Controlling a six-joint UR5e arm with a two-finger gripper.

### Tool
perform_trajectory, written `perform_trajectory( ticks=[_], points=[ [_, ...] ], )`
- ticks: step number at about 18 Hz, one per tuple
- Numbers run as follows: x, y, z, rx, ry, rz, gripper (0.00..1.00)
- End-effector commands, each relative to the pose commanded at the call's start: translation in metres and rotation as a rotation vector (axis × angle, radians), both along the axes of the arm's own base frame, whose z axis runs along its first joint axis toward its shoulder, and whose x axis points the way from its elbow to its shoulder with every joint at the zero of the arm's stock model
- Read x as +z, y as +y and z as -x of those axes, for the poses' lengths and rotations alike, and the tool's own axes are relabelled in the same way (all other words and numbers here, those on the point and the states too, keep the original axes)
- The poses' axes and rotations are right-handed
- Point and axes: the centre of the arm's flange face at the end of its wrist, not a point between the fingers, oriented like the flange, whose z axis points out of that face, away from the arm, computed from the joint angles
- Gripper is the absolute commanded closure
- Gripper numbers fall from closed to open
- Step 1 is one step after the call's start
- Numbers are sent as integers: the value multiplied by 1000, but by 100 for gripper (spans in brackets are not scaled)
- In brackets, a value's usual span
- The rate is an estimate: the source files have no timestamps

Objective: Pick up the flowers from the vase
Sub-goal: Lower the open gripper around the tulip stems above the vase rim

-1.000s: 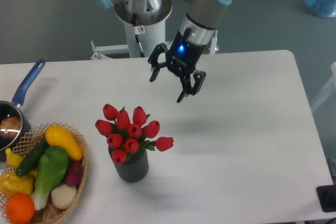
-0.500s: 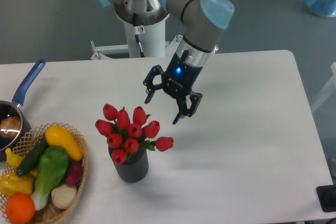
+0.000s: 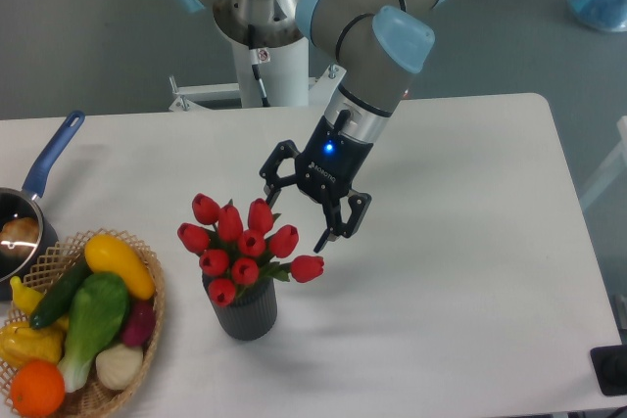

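The flowers (image 3: 244, 246), a bunch of red tulip buds with green leaves, stand in the vase (image 3: 244, 313), a small dark grey ribbed cylinder on the white table. My gripper (image 3: 294, 219) hangs open just above and to the right of the bunch. Its left finger is close to the top right buds and its right finger is above the bud that leans out to the right. Nothing is between the fingers.
A wicker basket (image 3: 147, 271) with colourful vegetables and fruit sits at the lower left, close to the vase. A blue-handled saucepan (image 3: 39, 183) lies at the left edge. The arm's base (image 3: 265, 17) stands behind the table.
The gripper has moved down and to the left, from above the table's middle to right beside the flowers. It has stayed open. The flowers and vase have not moved.
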Motion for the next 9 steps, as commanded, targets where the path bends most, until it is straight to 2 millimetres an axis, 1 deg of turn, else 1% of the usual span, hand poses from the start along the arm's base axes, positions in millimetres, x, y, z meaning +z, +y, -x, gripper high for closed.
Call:
perform_trajectory(
  ticks=[3,5,6,9],
  points=[
    [0,1,-2,-4,-2,-4,0],
    [-7,5,-3,-18,-9,-3,0],
    [-9,8,0,-20,-12,-3,0],
    [-10,10,-1,-18,-22,-4,0]
  ],
)
